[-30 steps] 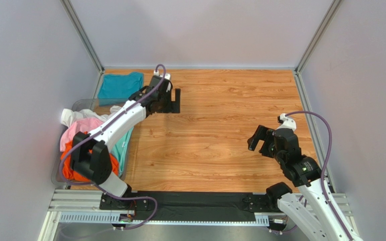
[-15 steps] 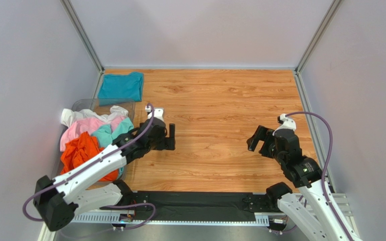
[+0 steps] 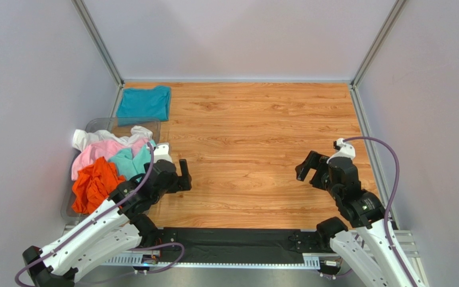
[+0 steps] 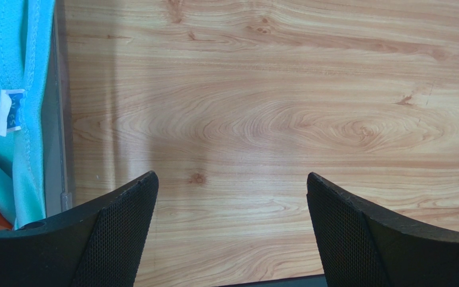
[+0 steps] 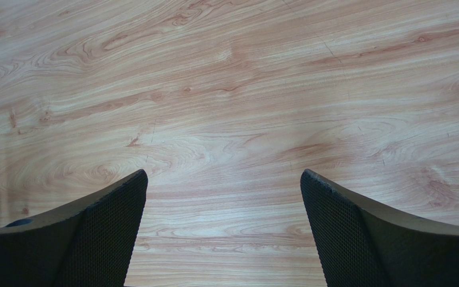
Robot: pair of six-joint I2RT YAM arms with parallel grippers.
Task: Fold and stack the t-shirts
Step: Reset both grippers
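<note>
The left tool (image 3: 182, 177), jaws spread and empty, has the crumpled light aqua cloth t-shirt (image 3: 129, 161) just to its left; the right tool (image 3: 310, 169), likewise spread, sits well apart.

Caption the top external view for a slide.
Folded teal t-shirt at far left of the table, other shirts heaped in a clear bin, left gripper and right gripper open, empty.

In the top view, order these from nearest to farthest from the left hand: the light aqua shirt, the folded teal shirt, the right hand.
1. Light aqua shirt, just left of the left hand.
2. Folded teal shirt, far-left corner.
3. Right hand, across on the right.
</note>
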